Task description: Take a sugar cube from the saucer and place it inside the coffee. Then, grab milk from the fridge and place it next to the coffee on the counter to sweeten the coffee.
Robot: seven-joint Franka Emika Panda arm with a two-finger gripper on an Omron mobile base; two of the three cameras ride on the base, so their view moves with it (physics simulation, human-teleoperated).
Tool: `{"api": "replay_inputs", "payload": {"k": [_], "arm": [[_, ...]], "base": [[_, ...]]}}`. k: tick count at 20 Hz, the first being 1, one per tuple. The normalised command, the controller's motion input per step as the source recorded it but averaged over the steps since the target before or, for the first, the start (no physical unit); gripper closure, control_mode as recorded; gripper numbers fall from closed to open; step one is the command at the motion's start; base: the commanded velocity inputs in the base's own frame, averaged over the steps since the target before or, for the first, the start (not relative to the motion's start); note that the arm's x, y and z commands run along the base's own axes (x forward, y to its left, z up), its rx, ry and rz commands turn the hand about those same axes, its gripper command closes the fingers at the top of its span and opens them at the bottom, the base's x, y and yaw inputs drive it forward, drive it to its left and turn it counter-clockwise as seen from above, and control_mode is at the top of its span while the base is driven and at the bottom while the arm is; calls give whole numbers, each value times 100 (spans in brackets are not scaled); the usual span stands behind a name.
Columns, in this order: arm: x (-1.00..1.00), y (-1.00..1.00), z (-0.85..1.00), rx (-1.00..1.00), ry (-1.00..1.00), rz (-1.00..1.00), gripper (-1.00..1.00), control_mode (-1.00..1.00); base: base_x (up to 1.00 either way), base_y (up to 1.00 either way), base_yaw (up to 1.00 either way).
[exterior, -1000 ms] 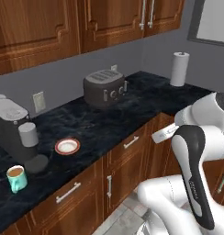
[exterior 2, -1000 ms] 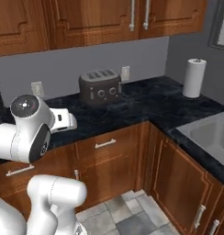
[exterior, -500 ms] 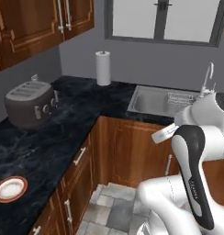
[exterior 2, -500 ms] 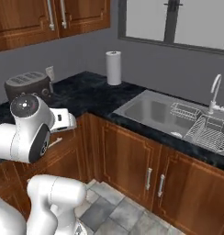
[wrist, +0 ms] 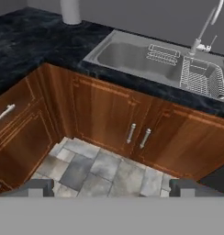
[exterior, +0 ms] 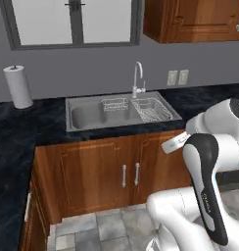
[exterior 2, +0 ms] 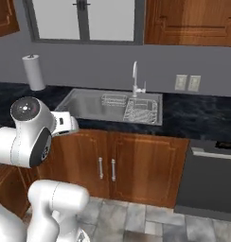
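Note:
The black marbled counter (exterior: 23,135) (exterior 2: 198,113) (wrist: 31,41) runs around a corner over brown wooden cabinets (exterior: 126,171). My gripper (wrist: 112,188) is open with nothing between its fingertips (wrist: 40,187); it looks down at the cabinet doors and the tiled floor (wrist: 100,170) in front of the sink. The arm is folded close to the base in both base views. The sugar cube, the saucer, the coffee, the milk and the fridge are out of view.
A steel sink (exterior: 92,115) (exterior 2: 89,101) (wrist: 127,57) with a faucet (exterior: 137,78) and a wire rack (exterior: 151,110) is set in the counter under a window. A paper towel roll (exterior: 18,87) (exterior 2: 33,72) stands at its left. A dark dishwasher front (exterior 2: 212,175) is at the right.
The whole picture has swept sideways: the base has turned from the stretch with the mug, saucer and toaster to the sink. The arm keeps its folded pose and the gripper stays open.

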Motion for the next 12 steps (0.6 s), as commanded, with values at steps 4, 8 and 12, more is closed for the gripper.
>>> {"api": "replay_inputs", "payload": {"k": [4, 8, 12], "arm": [[0, 0, 0, 0, 0, 0, -100, 100], [0, 0, 0, 0, 0, 0, -100, 100], [0, 0, 0, 0, 0, 0, -100, 100]], "base": [[0, -25, -74], [0, -26, -72], [10, -17, -69]]}}
